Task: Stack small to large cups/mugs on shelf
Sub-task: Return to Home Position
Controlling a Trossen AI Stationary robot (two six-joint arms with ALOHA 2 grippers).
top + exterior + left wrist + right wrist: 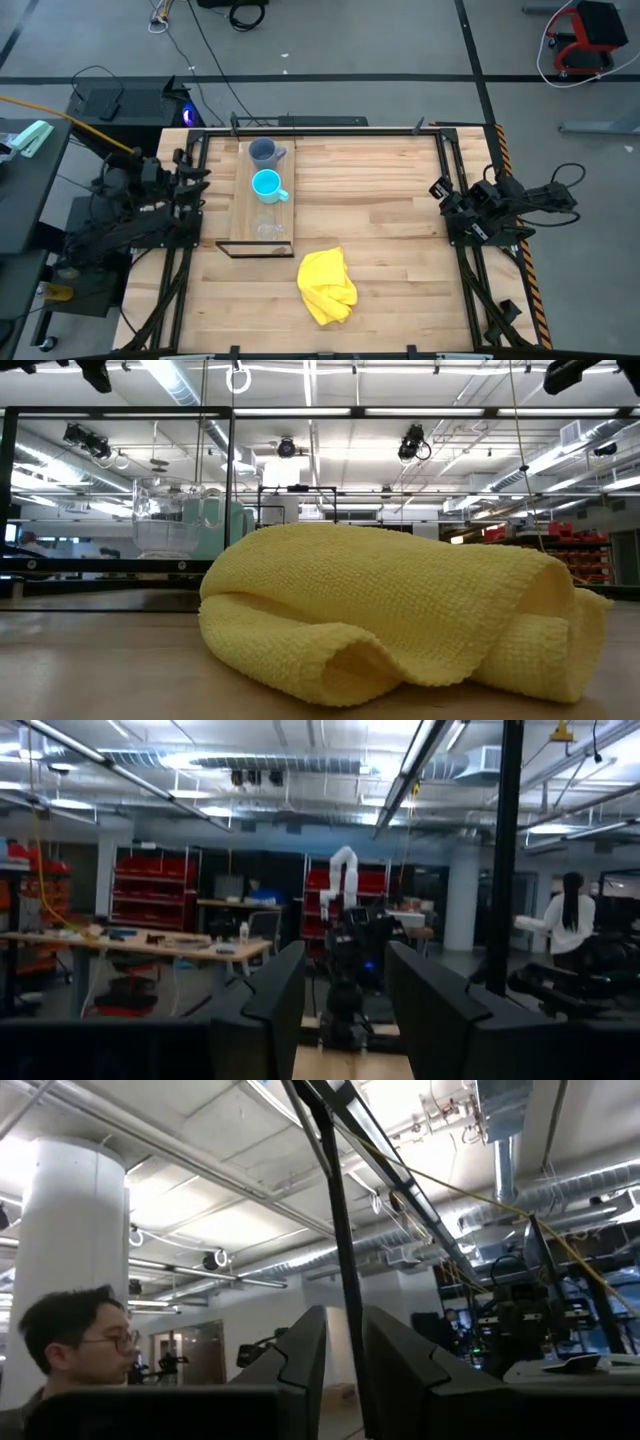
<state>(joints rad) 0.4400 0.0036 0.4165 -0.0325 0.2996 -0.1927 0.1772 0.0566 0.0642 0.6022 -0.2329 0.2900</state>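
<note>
On the light-wood shelf board at the table's left stand three vessels in a row. The grey-blue mug is at the far end, the cyan mug in the middle, and the clear cup at the near end. Each rests on its base. In the low view the clear cup shows behind the yellow cloth. My left gripper waits at the table's left edge, open and empty, its fingers apart in the left wrist view. My right gripper waits at the right edge with a narrow gap, empty.
A crumpled yellow cloth lies on the planked tabletop near the front, right of the shelf's near end; it fills the low view. A black metal frame runs round the table. A person shows in the right wrist view.
</note>
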